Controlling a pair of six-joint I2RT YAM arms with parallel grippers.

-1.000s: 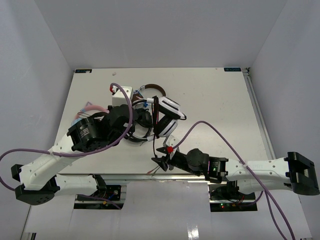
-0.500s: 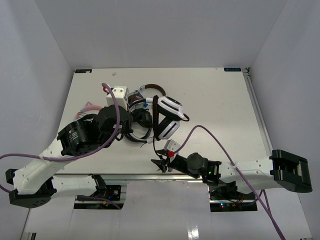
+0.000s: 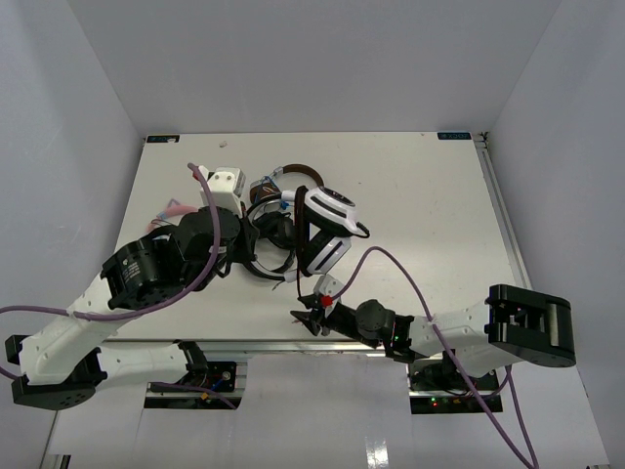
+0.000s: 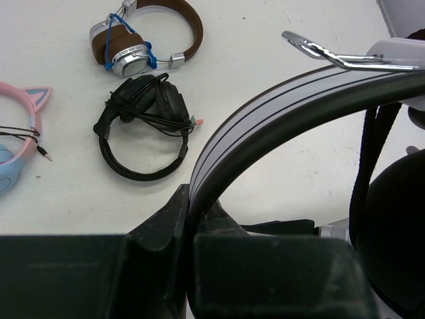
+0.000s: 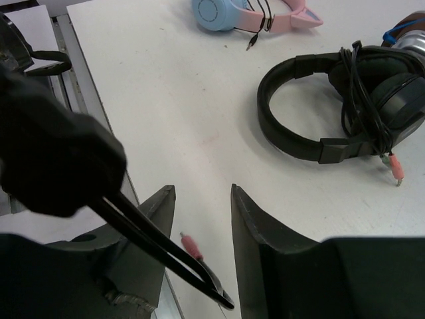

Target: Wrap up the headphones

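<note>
The white headphones (image 3: 330, 207) hang lifted over the middle of the table. My left gripper (image 3: 246, 217) is shut on their white headband (image 4: 279, 106), which runs up from between the jaws (image 4: 192, 206). A black ear pad (image 4: 398, 232) hangs at the right of that view. My right gripper (image 3: 311, 315) is open and low at the table's near edge. In the right wrist view (image 5: 199, 199) the thin black cable (image 5: 153, 232) crosses between the fingers. Its red plug (image 5: 190, 245) lies on the table there, and neither finger touches it.
All-black headphones (image 3: 269, 244) (image 5: 332, 106) lie just left of the white ones. Brown-banded silver headphones (image 3: 298, 174) (image 4: 143, 33) lie behind them. Pink and blue cat-ear headphones (image 3: 176, 210) (image 5: 252, 13) lie far left. The table's near edge rail (image 5: 73, 60) runs beside my right gripper.
My left arm has risen slightly with the headband in its grip, and the white headphones shifted slightly. My right gripper has come down at the near edge.
</note>
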